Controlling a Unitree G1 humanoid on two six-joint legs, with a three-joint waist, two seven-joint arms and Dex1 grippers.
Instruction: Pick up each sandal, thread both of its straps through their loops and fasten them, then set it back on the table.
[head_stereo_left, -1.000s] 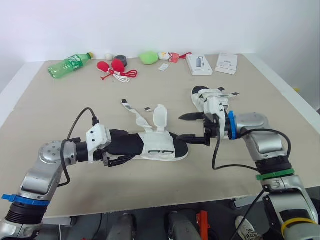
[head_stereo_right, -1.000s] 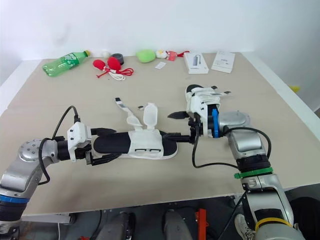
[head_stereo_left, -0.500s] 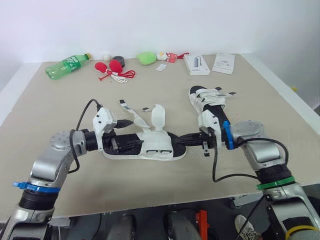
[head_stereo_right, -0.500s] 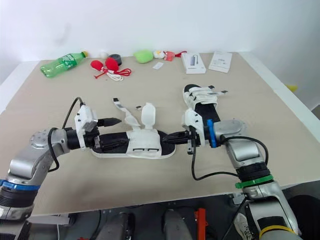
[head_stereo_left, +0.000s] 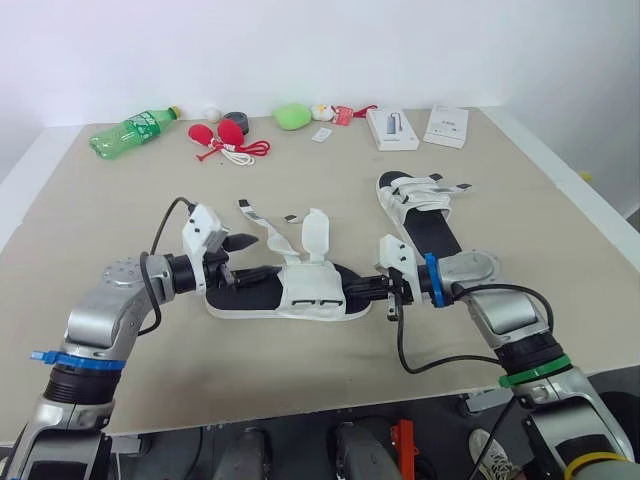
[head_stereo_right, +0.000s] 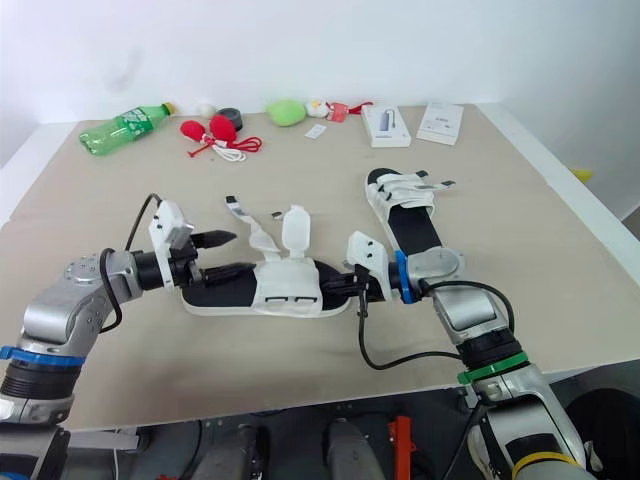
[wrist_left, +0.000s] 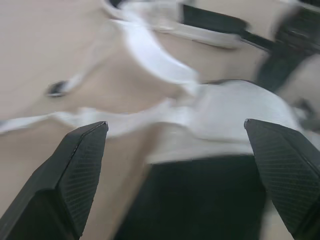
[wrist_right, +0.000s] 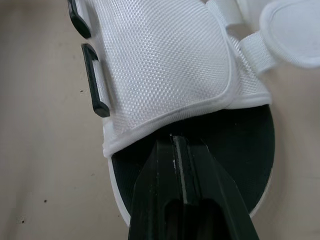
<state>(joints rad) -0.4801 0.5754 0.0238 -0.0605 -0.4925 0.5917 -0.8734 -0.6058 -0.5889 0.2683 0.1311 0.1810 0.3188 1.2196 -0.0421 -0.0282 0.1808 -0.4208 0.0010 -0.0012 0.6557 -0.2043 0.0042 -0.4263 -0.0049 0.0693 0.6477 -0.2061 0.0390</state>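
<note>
Frame centre: open sandal (head_stereo_left: 315, 290), black footbed with white mesh upper, lies flat on beige table (head_stereo_left: 120, 215). Its loose straps (head_stereo_left: 262, 215) trail toward upper left, white flap standing up. Your left gripper (head_stereo_left: 258, 257) sits at heel end, left of centre, fingers spread wide over footbed. Your right gripper (wrist_right: 173, 139) sits at toe end, fingers pressed together, tips resting on black footbed against mesh edge. Second sandal (head_stereo_left: 420, 205), same make, lies right of centre, straps laid across it.
</note>
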